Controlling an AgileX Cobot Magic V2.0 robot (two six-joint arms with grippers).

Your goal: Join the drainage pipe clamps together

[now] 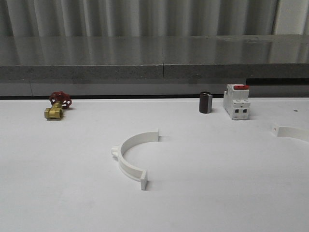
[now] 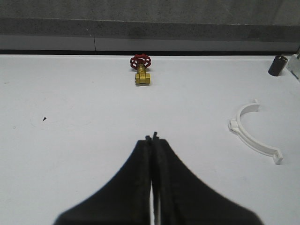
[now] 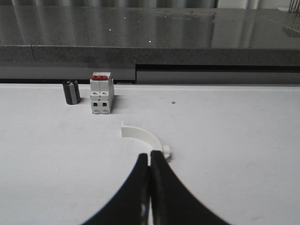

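Plain white matte table surface (image 1: 58,193), unpatterned, with a speckled dark grey stone ledge (image 1: 96,72) across the upper frame beneath pale grey vertically ribbed sheeting (image 1: 145,17). White plastic semicircular clamp half (image 1: 131,155) at centre and second white plastic curved clamp half (image 1: 292,131) at right edge, both uniform white; small brass-yellow valve with dark red handwheel (image 1: 57,106) at left. Short black cylinder with faint grey sheen (image 1: 205,102) right of centre, beside a white boxy breaker with red switch on top (image 1: 236,102) and dark terminal holes; matte black left gripper (image 2: 153,138) and matte black right gripper (image 3: 150,154).
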